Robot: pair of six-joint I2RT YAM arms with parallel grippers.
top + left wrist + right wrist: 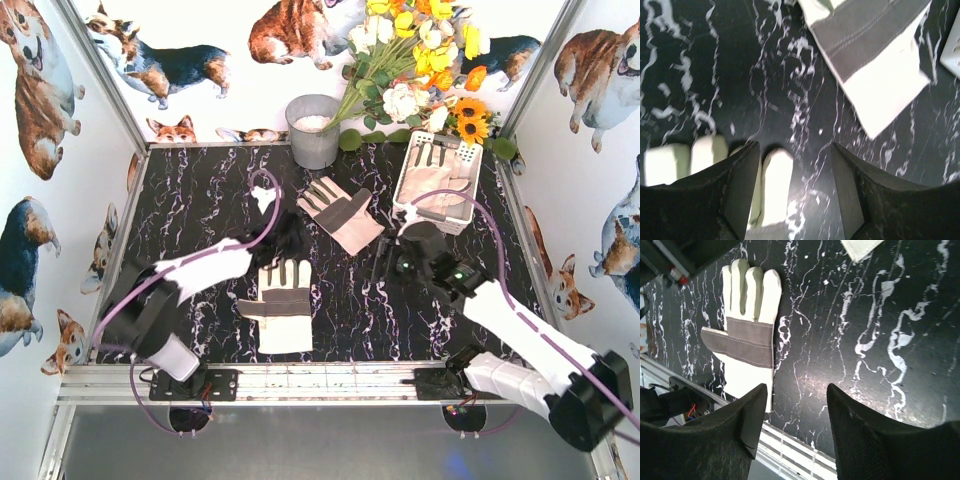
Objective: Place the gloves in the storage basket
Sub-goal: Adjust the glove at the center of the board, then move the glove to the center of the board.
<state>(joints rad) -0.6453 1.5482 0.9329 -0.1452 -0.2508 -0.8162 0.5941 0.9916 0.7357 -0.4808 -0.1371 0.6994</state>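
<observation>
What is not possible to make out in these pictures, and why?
- Top view: anything under the glove in the storage basket is hidden by it.
- Top view: the pale contents of the grey bucket are too small to identify.
- Left wrist view: the near glove is blurred and mostly hidden behind the left gripper.
- Right wrist view: the middle glove is cut off by the top edge.

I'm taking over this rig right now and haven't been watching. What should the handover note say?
Left gripper: jaws open, empty, over the fingertips of the near glove.
Right gripper: jaws open, empty, in front of the storage basket.
Done: at least one stored glove lies in the basket at the far right.
Left: the near glove and the centre glove, both flat on the table, still need to go in.
</observation>
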